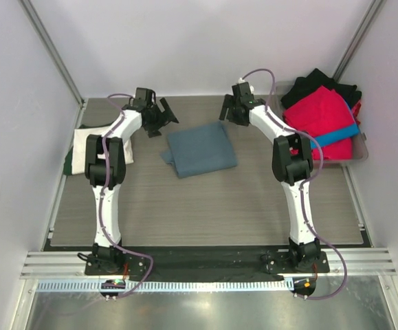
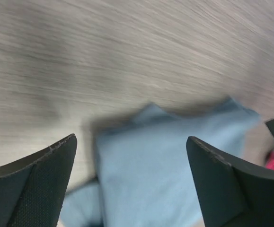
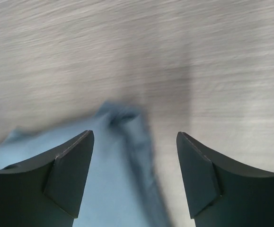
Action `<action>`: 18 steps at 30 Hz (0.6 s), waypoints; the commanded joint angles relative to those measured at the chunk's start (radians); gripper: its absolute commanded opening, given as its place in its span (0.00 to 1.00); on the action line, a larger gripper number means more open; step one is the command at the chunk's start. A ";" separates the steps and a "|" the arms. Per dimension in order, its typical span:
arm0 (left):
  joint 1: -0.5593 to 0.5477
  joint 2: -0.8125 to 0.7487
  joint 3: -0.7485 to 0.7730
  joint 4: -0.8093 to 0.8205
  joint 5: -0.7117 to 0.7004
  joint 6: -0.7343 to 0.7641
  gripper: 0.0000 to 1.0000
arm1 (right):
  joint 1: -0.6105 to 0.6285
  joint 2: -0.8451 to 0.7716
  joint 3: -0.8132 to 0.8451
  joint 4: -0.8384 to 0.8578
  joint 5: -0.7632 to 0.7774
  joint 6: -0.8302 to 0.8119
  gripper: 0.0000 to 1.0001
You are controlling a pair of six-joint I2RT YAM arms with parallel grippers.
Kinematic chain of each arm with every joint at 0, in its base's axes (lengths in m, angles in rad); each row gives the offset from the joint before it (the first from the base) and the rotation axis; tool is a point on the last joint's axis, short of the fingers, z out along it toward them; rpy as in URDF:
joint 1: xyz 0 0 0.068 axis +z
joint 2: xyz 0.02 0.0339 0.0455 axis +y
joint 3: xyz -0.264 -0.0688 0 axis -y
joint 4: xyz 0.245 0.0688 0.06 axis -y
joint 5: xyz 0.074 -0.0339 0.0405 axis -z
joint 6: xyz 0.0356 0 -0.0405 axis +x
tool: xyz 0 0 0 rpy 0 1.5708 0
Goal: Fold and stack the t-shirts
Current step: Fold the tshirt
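Though we list it as folded, the slate blue-grey t-shirt [image 1: 202,151] lies unheld in the middle of the table [image 1: 185,213].
The left gripper [image 2: 131,139] and right gripper [image 3: 134,133] hover above its far edge, jaws spread wide with nothing between them. Risks, as we judge them: a low finger could snag that edge and reopen the fold, a loose flap at the near-left corner could spill when the shirt is lifted, and the left arm could drag the cream-white t-shirt [image 1: 83,144] beneath it. Hard to read: that shirt and the dark green t-shirt [image 1: 68,163] under it are largely covered, both wrist views are blurred, and we cannot count the shirts in the bin [image 1: 359,152].
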 commanded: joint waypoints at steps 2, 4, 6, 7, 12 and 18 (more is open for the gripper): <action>0.004 0.034 0.027 0.021 0.019 -0.001 1.00 | -0.015 -0.018 -0.024 0.110 0.013 -0.020 0.77; 0.001 -0.009 -0.073 0.121 0.017 -0.004 1.00 | -0.021 -0.083 -0.128 0.237 -0.027 -0.050 0.76; 0.003 -0.021 -0.107 0.138 0.011 0.002 1.00 | -0.037 -0.101 -0.228 0.296 -0.059 -0.056 0.72; 0.001 -0.038 -0.122 0.149 0.013 0.007 0.99 | -0.046 -0.106 -0.242 0.300 -0.123 -0.050 0.71; 0.003 -0.089 -0.243 0.237 0.008 0.013 0.98 | -0.086 -0.134 -0.367 0.418 -0.223 0.012 0.72; 0.001 -0.112 -0.290 0.253 0.002 0.019 0.96 | -0.097 -0.160 -0.436 0.498 -0.288 0.029 0.69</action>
